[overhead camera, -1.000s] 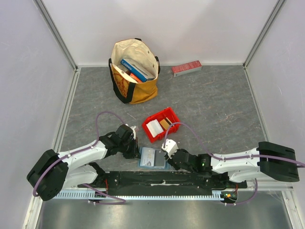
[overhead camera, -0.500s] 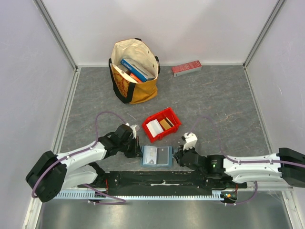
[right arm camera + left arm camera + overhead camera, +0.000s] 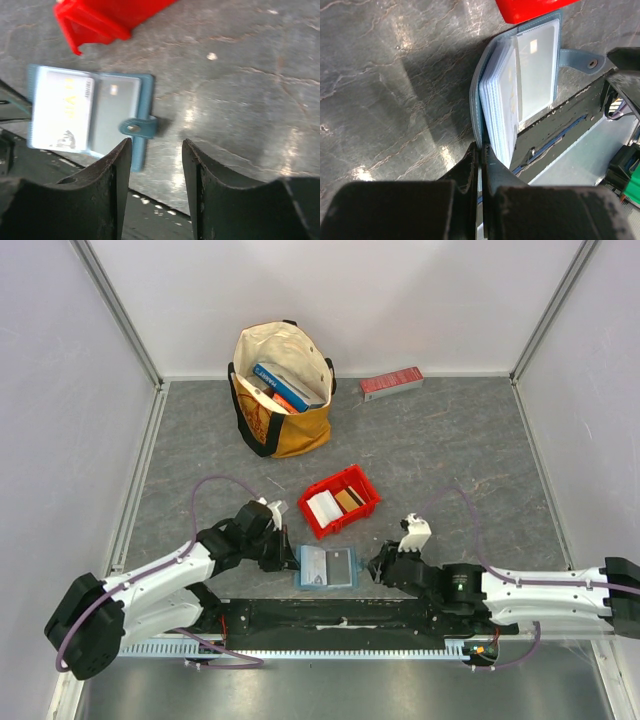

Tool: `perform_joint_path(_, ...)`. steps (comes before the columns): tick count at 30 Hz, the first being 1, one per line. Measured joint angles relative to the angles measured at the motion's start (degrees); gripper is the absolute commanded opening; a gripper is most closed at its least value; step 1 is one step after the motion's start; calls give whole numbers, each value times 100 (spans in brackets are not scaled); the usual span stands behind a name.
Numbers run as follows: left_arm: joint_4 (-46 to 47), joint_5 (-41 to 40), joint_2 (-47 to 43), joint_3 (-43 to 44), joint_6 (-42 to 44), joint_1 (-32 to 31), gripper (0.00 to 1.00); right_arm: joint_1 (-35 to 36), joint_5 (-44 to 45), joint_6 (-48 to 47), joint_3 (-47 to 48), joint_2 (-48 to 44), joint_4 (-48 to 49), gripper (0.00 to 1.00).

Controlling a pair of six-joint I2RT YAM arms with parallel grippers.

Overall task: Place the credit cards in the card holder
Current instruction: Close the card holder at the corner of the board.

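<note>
Two credit cards, one white (image 3: 323, 507) and one tan (image 3: 347, 499), lie side by side inside the red bin (image 3: 340, 500). The card holder (image 3: 327, 567) lies spread open on the tabletop (image 3: 450, 460) just on the near side of that bin, apart from it by a narrow strip of grey surface. Its own near edge runs just beside the black rail that carries the arm bases. To the right of the bin, bare tabletop stretches to the side wall. Beyond the bin to the left stands a tote bag (image 3: 282, 390), and beyond it to the right a long red box (image 3: 391, 383) lies against the back wall, both well apart from the bin.

The left arm reaches in low from the near-left of the bin, forearm slanting toward it. The left end effector (image 3: 290, 558) is pinched closed on the holder's left cover edge; the left wrist view shows its fingers (image 3: 470, 165) pressed together over the blue edge, with the clear sleeves fanned up and the closure tab (image 3: 580, 62) on the far side.

The right arm lies stretched nearly flat along the near edge, coming in from the near-right of the bin. The right end effector (image 3: 156, 147) is spread apart and grips nothing, with the tab just ahead of one fingertip.
</note>
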Motion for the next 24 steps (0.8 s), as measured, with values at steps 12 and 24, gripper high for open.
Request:
perform_joint_path(12, -407, 28, -131, 116, -457, 0, 2, 55, -793, -920, 1692, 2221, 699, 52)
perform_joint_path(24, -737, 304, -511, 319, -975, 0, 2, 138, -1228, -883, 1978, 3128, 1010, 50)
